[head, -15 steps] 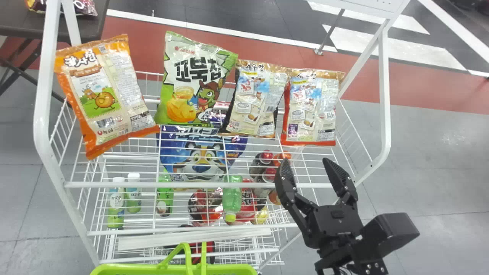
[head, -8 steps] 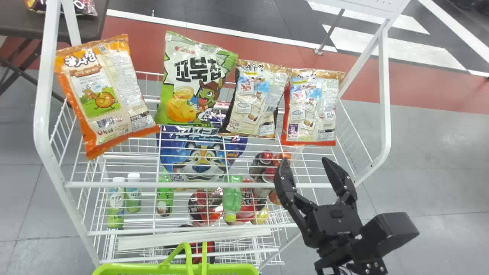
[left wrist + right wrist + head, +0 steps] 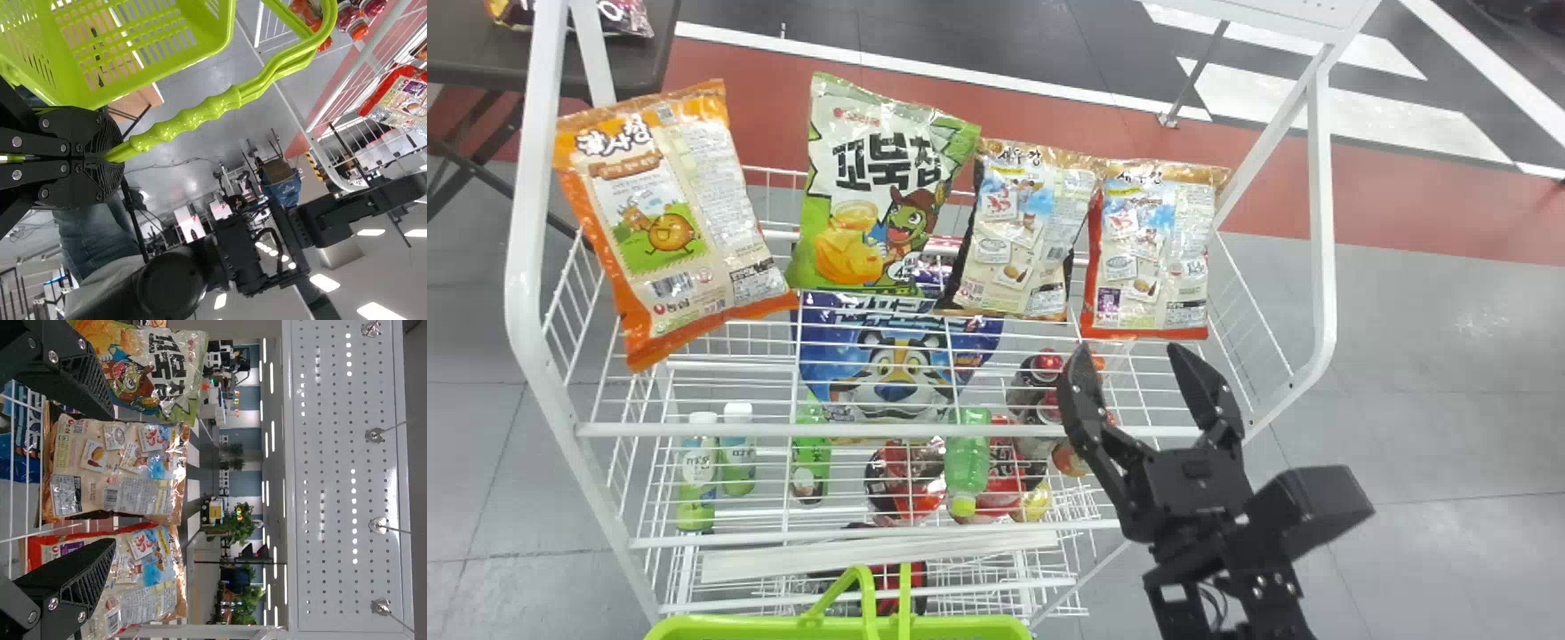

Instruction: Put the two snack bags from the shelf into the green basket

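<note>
Two bags [image 3: 1152, 253] beyond end effector [image 3: 1130, 352] (right).

Dark Korean lettering [image 3: 614, 138] on orange bag [image 3: 663, 213], green bag [image 3: 880, 178], black-edged bag [image 3: 1018, 227], red-edged bag [image 3: 1152, 249]; barcode [image 3: 673, 284] on orange bag.

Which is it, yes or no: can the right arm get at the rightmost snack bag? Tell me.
Probably yes: the right gripper is empty, its jaws open, and nothing seems to block the rightmost snack bag. The neighbouring bag crowds it, so aim may matter.
</note>
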{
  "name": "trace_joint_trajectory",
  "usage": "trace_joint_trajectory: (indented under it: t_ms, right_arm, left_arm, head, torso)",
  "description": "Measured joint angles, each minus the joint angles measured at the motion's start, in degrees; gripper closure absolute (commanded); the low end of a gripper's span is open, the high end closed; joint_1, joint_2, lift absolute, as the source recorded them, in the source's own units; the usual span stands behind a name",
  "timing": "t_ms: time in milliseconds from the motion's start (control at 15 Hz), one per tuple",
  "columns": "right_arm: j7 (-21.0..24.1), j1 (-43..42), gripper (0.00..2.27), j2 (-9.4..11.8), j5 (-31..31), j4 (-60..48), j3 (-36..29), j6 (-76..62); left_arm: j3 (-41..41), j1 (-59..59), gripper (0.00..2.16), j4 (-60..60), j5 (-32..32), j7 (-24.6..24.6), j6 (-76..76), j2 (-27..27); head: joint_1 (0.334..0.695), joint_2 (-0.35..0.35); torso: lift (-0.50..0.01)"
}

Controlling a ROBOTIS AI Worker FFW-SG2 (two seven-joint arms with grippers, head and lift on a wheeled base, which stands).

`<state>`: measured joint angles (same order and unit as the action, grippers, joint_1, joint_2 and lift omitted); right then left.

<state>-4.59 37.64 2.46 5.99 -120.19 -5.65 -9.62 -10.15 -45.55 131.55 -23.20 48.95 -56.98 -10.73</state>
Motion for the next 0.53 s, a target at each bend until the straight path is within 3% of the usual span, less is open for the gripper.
trace_joint_trajectory:
  t_ms: [533]
  right_arm:
    - [-2.05, -19.10, 0.18, 0.89, -1.35, 12.18, 0.28, 14.00]
  left_arm:
    - [0.47, -0.07, 1.89, -0.09, 0.00, -0.64, -0.74, 0.06]
  head:
    - [0.695, -0.350]
  torso:
    - [-0.010]
